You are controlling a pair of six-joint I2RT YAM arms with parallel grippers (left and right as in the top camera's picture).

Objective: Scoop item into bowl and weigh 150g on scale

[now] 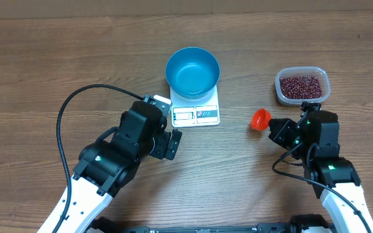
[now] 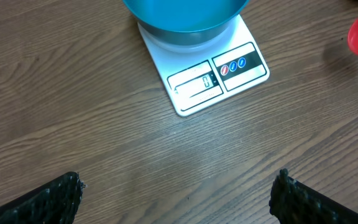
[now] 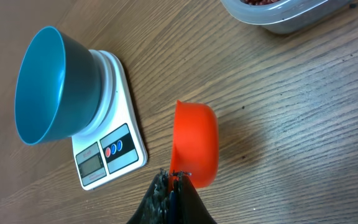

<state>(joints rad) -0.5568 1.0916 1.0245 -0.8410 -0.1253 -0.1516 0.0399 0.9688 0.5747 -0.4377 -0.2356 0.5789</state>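
**1. Round blue plastic bowl [image 1: 193, 71].** Stands on the platform of the white rectangular digital scale [image 1: 196, 115]. It looks empty from overhead. It is set there so that whatever goes in is weighed directly. The display faces the arms and seems to read zero, though the digit is small.

**2. Clear lidless plastic tub of dark red beans [image 1: 302, 85].** Far right, well apart from the scale. This is the stock to be scooped.

**3. Orange-red plastic scoop [image 3: 194, 144].** Between tub and scale, nearer the tub, tipped on its side, no beans visible in it. The right gripper [image 3: 174, 179] has its fingers together, clamped on the scoop's near end. That hold probably leaves the cup free to dig.

**4. Left gripper [image 2: 179, 205].** Fingers wide apart, holding nothing, well above the brown wooden table [image 1: 44, 65] just in front of the scale. It is likely parked clear of the work.

**5. Room.** Bare wood lies between tub and bowl, so the right arm's path looks unobstructed. The tub wall and bowl rim are the edges to clear. The left gripper sits near the scale's front corner, and a nudge there could upset the reading.
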